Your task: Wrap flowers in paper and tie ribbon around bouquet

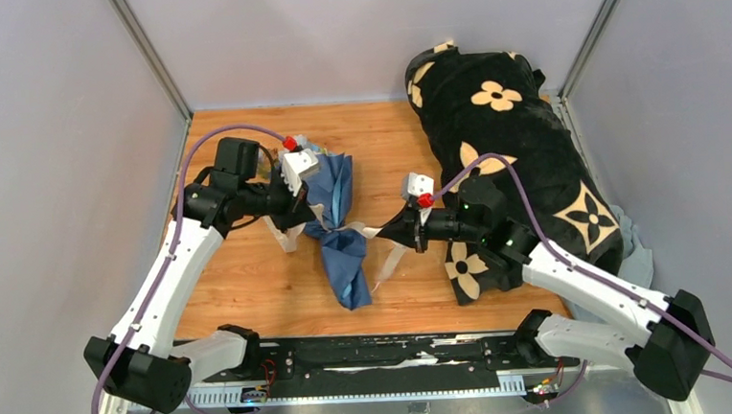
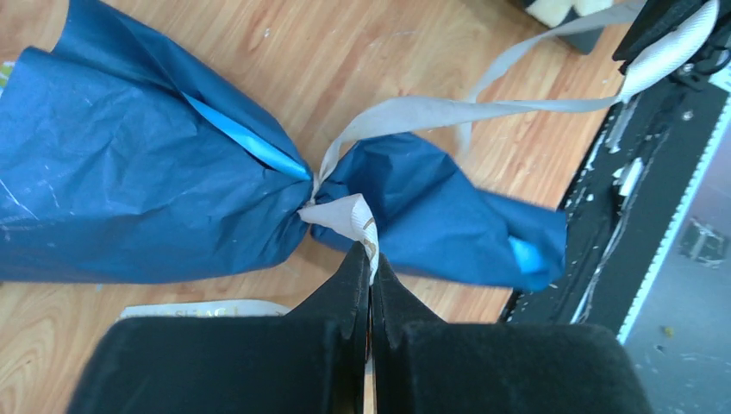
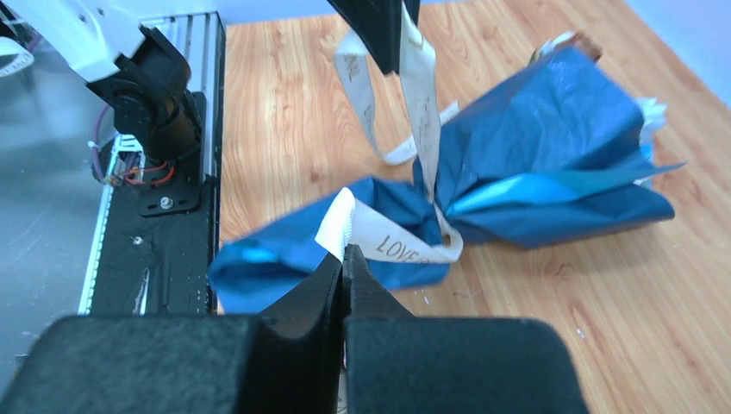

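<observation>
The bouquet [image 1: 340, 230] lies on the wooden table, a navy paper [image 2: 129, 172] bundle with sky-blue lining, wide end at the back. It is cinched at its waist by the cream ribbon [image 2: 431, 110]. My left gripper [image 2: 371, 256] is shut on one ribbon end just left of the waist. My right gripper [image 3: 345, 252] is shut on the other end [image 3: 396, 243], printed "LOVE", to the right of the waist. In the top view the left gripper [image 1: 302, 211] and right gripper [image 1: 390, 232] flank the knot. The flowers are partly hidden in the paper; pale blue and brownish bits stick out of its wide end.
A black plush blanket [image 1: 511, 131] with cream flower shapes is heaped at the right, over a grey-blue cloth [image 1: 638, 248]. A black rail [image 1: 381, 352] runs along the near edge. Loose ribbon tails [image 1: 385, 263] trail on the wood on either side of the bundle.
</observation>
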Controlling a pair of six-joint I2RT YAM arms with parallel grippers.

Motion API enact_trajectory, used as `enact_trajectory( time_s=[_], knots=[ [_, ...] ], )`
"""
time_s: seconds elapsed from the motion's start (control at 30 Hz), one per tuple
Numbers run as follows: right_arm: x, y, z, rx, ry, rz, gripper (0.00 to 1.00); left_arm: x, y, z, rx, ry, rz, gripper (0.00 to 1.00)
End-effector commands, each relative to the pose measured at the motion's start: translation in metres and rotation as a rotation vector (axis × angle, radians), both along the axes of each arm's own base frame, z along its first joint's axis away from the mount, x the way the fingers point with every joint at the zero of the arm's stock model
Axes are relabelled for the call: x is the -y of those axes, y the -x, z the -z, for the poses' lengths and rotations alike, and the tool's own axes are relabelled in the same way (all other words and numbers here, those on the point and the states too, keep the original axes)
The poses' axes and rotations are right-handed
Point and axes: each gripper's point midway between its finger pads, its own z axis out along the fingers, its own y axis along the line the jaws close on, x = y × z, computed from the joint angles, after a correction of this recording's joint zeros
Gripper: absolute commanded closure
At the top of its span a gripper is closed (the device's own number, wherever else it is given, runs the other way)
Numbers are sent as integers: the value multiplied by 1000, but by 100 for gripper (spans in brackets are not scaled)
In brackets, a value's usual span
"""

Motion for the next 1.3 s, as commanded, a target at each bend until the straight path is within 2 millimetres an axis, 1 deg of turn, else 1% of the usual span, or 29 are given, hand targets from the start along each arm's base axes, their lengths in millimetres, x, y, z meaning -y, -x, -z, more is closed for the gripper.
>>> enact_trajectory(
  time_s=[0.0, 0.1, 0.17, 0.2, 0.23, 0.27, 0.3, 0.33, 0.37, 0.4, 0.43, 0.47, 0.5, 0.53, 0.57, 0.6, 0.63, 0.7, 0.73, 0.77, 0.8, 0.83, 0.9, 0.97, 1.03, 1.1, 1.13, 1.2, 1.27],
  knots=[
    [7, 18, -19, 22, -40, -35, 100, 17, 17, -19, -40, 75, 34, 100],
    [13, 16, 3, -8, 28, -8, 100, 14, 20, -4, -64, 45, 35, 100],
    [15, 15, 27, -77, 90, 10, 89, 4, 15, 11, -66, -16, -5, 100],
    [17, 14, 38, -100, 123, 27, 88, -1, 13, 17, -64, -46, -21, 100],
    [22, 10, 47, -114, 156, 57, 89, -7, 12, 23, -56, -81, -37, 100],
    [26, 4, 53, -115, 181, 96, 92, -13, 10, 29, -46, -119, -49, 100],
    [29, -3, 55, -110, 191, 132, 99, -22, 8, 37, -33, -170, -66, 100],
    [32, -7, 54, -112, 200, 153, 100, -33, 6, 48, -15, -234, -74, 99],
    [32, -8, 51, -114, 204, 160, 100, -44, 4, 59, -5, -302, -82, 90],
    [31, -8, 49, -110, 203, 155, 100, -56, 3, 71, -7, -368, -100, 74],
    [28, -9, 40, -99, 188, 141, 100, -66, 1, 81, -3, -433, -96, 51],
    [25, -9, 34, -88, 174, 135, 100, -74, -1, 85, 2, -481, -104, 35],
    [21, -10, 28, -80, 160, 129, 100, -78, 0, 86, 4, -505, -100, 28],
    [16, -13, 17, -62, 120, 126, 100, -76, 0, 79, 17, -494, -81, 26],
    [10, -14, 8, -54, 83, 120, 100, -67, 6, 73, 19, -450, -39, 25],
    [4, -17, -2, -52, 46, 115, 100, -54, 12, 59, 37, -382, 14, 24],
    [-4, -22, -16, -39, -3, 111, 100, -34, 24, 45, 48, -287, 96, 24],
    [-14, -29, -28, -57, -31, 109, 100, -11, 43, 20, 78, -194, 217, 26],
    [-18, -34, -33, -66, -30, 112, 100, -3, 50, 13, 88, -169, 254, 29],
    [-22, -40, -38, -69, -29, 119, 100, 2, 56, 11, 101, -165, 285, 31],
    [-26, -44, -33, -95, -15, 128, 100, 6, 64, 14, 106, -180, 332, 32],
    [-31, -48, -32, -118, -14, 134, 100, 9, 74, 22, 115, -222, 411, 32],
    [-37, -54, -25, -146, -19, 132, 100, 11, 82, 43, 124, -325, 505, 31],
    [-44, -58, -24, -148, -48, 113, 100, 18, 94, 62, 173, -403, 662, 30],
    [-49, -67, -21, -166, -59, 115, 100, 35, 99, 75, 249, -422, 760, 29],
    [-54, -75, -19, -193, -69, 111, 100, 59, 98, 83, 349, -393, 804, 30],
    [-57, -76, -22, -198, -84, 100, 100, 67, 98, 93, 396, -390, 834, 29],
    [-60, -78, -36, -173, -120, 86, 100, 86, 93, 106, 500, -379, 876, 28],
    [-59, -80, -52, -124, -131, 84, 100, 93, 87, 126, 534, -395, 915, 26]
  ],
)
